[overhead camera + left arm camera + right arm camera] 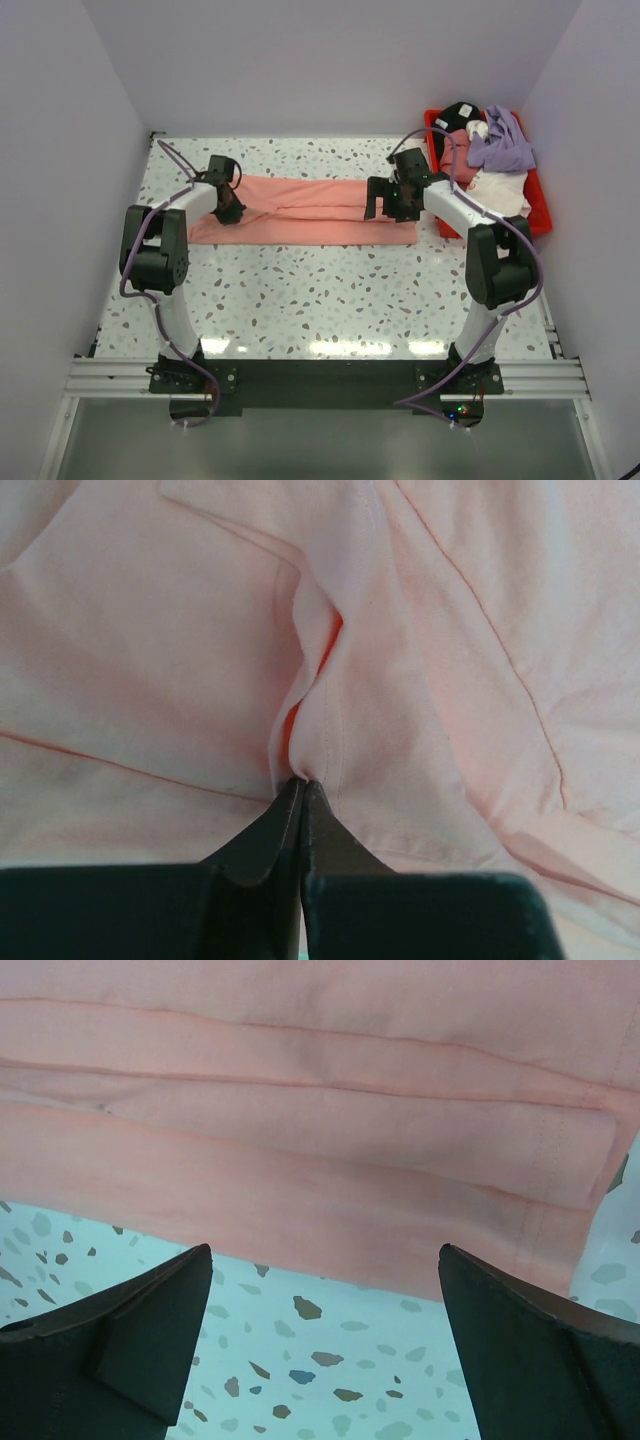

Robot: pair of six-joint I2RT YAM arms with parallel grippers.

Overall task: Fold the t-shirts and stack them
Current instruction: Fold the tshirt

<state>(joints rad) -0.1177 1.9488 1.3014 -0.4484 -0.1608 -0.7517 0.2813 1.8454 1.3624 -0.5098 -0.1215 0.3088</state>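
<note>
one pink shirt (pixel 310 210) lies spread on the speckled tabletop (pixel 330 300), stretched in a long band from left to right in the far half, between the two arms. it is folded lengthwise, with the layers showing as parallel edges along its length.

the left claw (pixel 302 785) sits over the left part of the shirt, a little way in from its left end. its two fingers are pressed together on a raised pinch of the fabric, and a narrow ridge of cloth runs away from the tips. seams and a sleeve edge cross the cloth around that pinch.

the right claw (pixel 325 1250) is over the right part of the shirt, near its right end. its fingers stand wide apart and hold nothing. from the wrist view they hang above bare tabletop just at the shirt's edge, with the hem and its stitching at the right.

at the far right corner a red bin (pixel 543 222) sits on the tabletop, just beyond the shirt's right end. it holds a loose heap of clothes (pixel 505 145): purple on top, black at the far side, white and pink below.
</note>
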